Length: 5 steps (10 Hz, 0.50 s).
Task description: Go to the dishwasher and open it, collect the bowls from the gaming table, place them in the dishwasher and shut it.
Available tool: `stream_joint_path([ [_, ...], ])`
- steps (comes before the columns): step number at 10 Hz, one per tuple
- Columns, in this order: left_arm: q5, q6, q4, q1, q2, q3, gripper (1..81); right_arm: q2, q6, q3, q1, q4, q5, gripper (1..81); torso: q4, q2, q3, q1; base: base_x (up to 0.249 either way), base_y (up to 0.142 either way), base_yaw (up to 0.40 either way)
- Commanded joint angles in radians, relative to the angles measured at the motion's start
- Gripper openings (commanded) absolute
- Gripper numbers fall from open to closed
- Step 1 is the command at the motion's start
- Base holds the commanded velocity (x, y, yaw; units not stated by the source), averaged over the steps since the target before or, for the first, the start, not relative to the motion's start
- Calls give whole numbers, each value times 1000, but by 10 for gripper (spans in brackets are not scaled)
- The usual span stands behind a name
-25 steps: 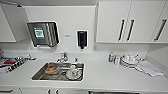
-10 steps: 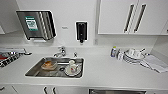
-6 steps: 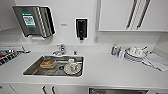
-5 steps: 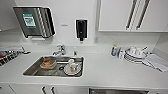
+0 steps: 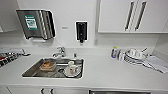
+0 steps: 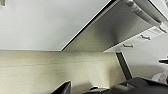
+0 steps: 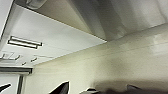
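Dishwasher: I see its steel front (image 5: 120,92) as a dark strip at the bottom edge of the head view, under the counter (image 5: 107,72), right of the sink (image 5: 53,68). In the left wrist view the steel panel (image 6: 112,32) runs beside a white cabinet front (image 6: 45,22); the door looks shut.
Change: over the last 2.5 s the whole head picture has shifted and the sink has grown, so I judge the base has rolled closer and stopped facing the counter.
Meaning: I am at the dishwasher; opening it is not yet done.
Around: dishes (image 5: 135,56) stacked right, soap dispenser (image 5: 81,31) on the wall.
Claws: I cannot tell either one's state.
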Motion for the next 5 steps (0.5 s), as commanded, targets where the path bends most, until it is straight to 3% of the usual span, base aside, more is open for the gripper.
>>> stream_joint_path([
  [1,62,4,1,-110,-63,51,811,-111,36,79,120,10,-41,811,0,-96,0,62,0,0,0],
  [2,76,4,0,-123,-65,60,811,-128,47,94,136,12,-43,811,0,-30,0,19,0,0,0],
  [3,78,4,1,-130,-65,78,811,-150,63,120,153,12,-44,811,0,-61,-83,38,0,0,0],
  [5,78,4,0,-143,-65,82,811,-189,85,153,183,10,-46,811,0,-81,-105,49,0,0,0],
])
